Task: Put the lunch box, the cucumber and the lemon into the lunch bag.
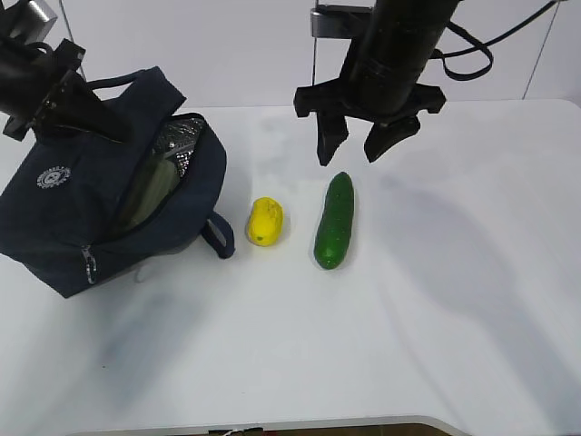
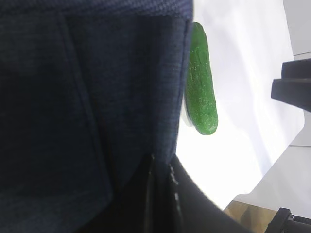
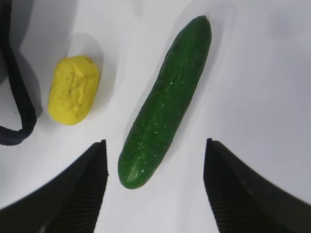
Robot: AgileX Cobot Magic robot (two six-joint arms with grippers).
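Observation:
The navy lunch bag (image 1: 68, 213) lies at the left with its mouth gaping and its foil lining showing. A pale green lid, the lunch box (image 1: 152, 193), shows inside it. My left gripper (image 1: 107, 130) is shut on the bag's upper rim; in the left wrist view the fabric (image 2: 97, 97) fills the frame at my left gripper (image 2: 163, 167). The lemon (image 1: 265, 221) (image 3: 74, 90) lies right of the bag, and the cucumber (image 1: 334, 221) (image 3: 167, 102) (image 2: 201, 92) lies beside it. My right gripper (image 1: 368, 145) (image 3: 153, 162) hangs open and empty above the cucumber's far end.
A bag handle loop (image 3: 17, 104) lies on the white table (image 1: 436, 300) just left of the lemon. The table's front edge (image 1: 272, 427) runs along the bottom of the exterior view.

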